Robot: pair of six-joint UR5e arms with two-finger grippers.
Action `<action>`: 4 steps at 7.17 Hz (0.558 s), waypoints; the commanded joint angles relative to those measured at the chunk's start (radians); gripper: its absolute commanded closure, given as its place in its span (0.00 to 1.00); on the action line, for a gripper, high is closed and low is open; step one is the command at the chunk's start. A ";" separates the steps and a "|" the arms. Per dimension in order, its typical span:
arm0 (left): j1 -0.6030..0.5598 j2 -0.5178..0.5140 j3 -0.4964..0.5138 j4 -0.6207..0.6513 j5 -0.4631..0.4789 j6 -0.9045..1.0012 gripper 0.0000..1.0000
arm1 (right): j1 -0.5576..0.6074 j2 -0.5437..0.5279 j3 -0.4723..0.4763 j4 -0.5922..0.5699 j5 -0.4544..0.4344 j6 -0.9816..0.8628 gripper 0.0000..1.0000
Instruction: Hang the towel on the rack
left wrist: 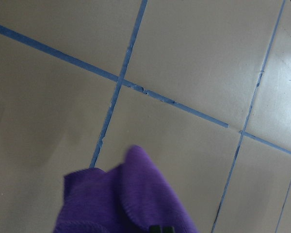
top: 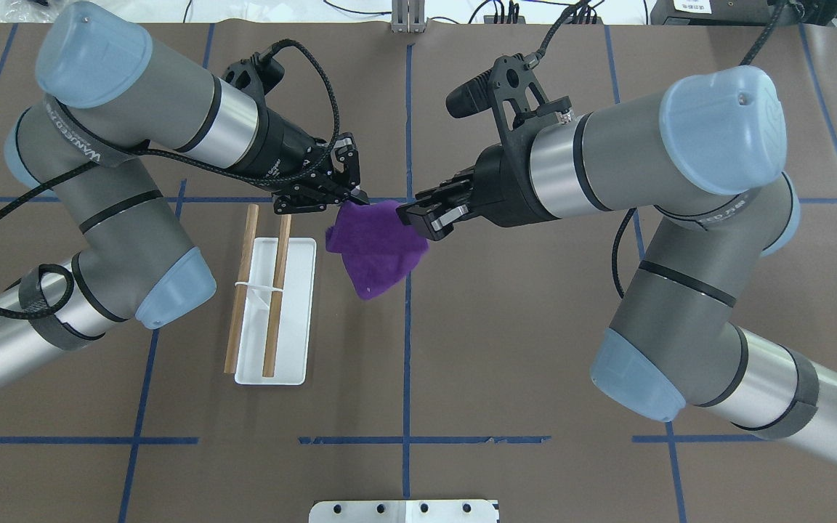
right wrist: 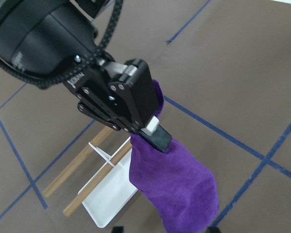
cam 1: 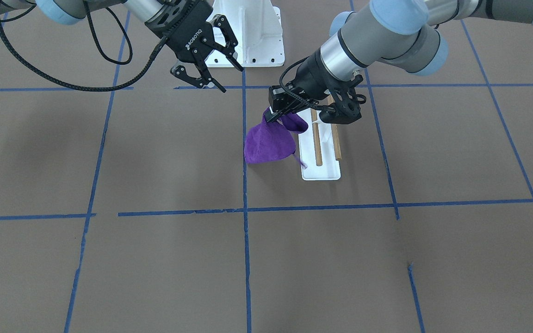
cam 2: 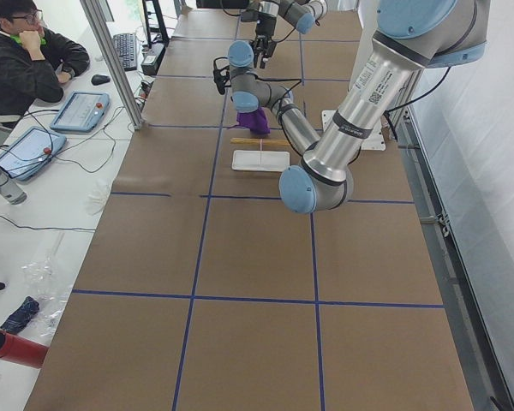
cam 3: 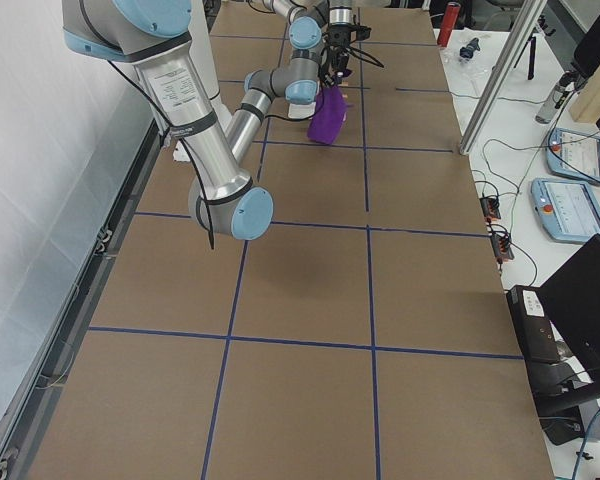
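The purple towel [cam 1: 269, 143] hangs bunched from my left gripper [cam 1: 272, 115], which is shut on its top edge and holds it above the table, just beside the rack. The rack [cam 1: 320, 172] has a white base and two wooden dowels [top: 239, 290]. In the overhead view the towel [top: 375, 247] hangs to the right of the rack base [top: 291, 305]. My right gripper [cam 1: 232, 80] is open and empty. The right wrist view shows the left gripper [right wrist: 150, 131] pinching the towel [right wrist: 179, 184] over the rack [right wrist: 106, 194]. The left wrist view shows the towel [left wrist: 126, 199].
A large white bolted pedestal [cam 1: 252, 32] stands at the robot's side of the table, behind the right gripper. Blue tape lines [cam 1: 244, 208] cross the brown table. An operator [cam 2: 26, 60] sits at a desk beyond the table's far edge.
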 commanded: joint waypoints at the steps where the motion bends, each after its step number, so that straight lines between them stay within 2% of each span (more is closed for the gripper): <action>1: -0.008 0.074 -0.052 0.004 0.000 0.034 1.00 | 0.023 -0.007 0.013 -0.221 0.027 0.001 0.01; 4: -0.117 0.171 -0.089 0.010 -0.001 0.184 1.00 | 0.102 -0.004 -0.004 -0.537 0.027 -0.014 0.00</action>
